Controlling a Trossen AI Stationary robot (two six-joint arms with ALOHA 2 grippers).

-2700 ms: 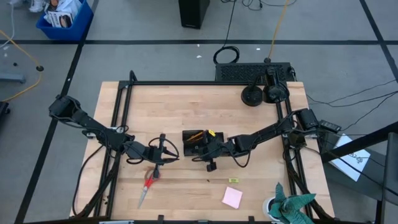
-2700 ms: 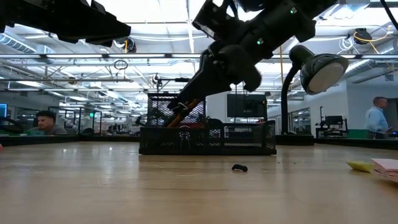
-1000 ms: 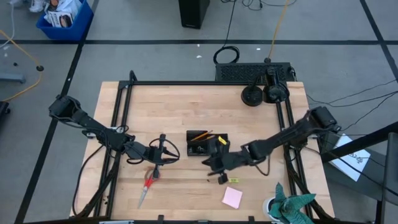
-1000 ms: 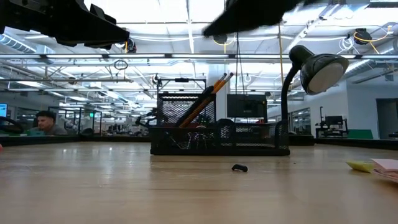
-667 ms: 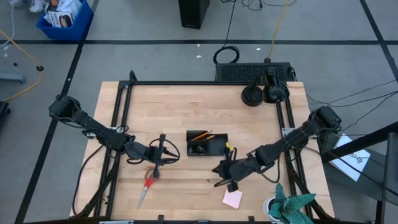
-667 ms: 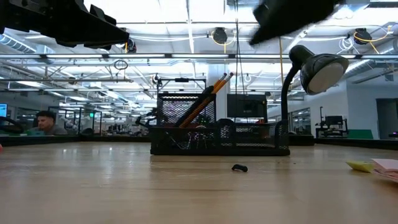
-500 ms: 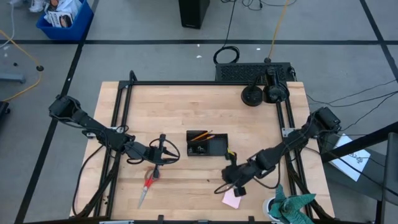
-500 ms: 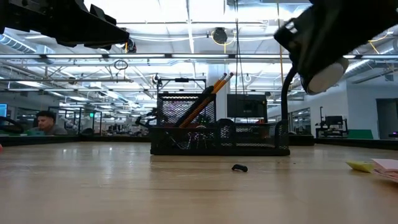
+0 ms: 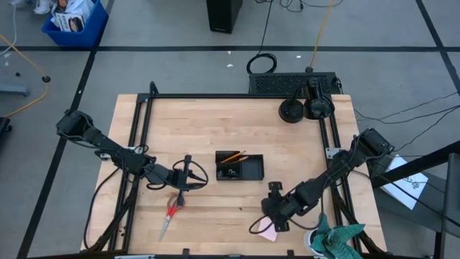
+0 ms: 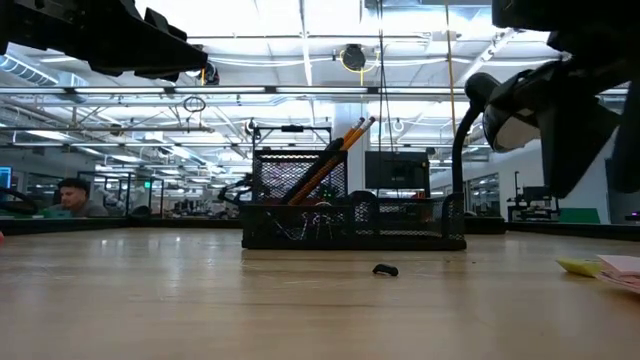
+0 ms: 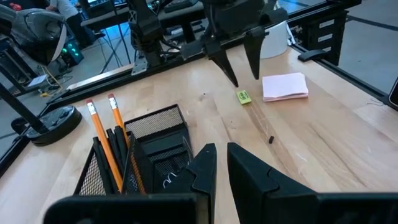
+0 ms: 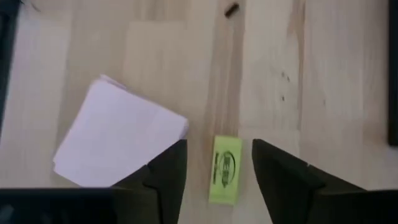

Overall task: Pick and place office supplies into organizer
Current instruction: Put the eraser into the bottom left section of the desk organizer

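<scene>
Right gripper has swung away from the organizer toward the near edge of the table, and now hangs over the loose items there. Its jaws, shut a second ago, now stand wide, with nothing between them.

Directly below and between its fingers: the small yellow eraser, flat on the wood. Just beside one finger: the pink pad, lying askew. Farther ahead of the fingers, a tiny black scrap, well apart from both.

Judgement: the last drop-off looks finished, and this is the approach for the next pick, most likely the yellow eraser since the fingers straddle it. The gripper has yet to come down; the eraser is a small block, so the fingertips must reach the tabletop to catch its edges.

Left gripper waits near the organizer's left side, jaws narrow, holding nothing. Scissors lie on the table just below it, untouched.

Organizer holds two pencils leaning in its mesh cup, with pens alongside.
</scene>
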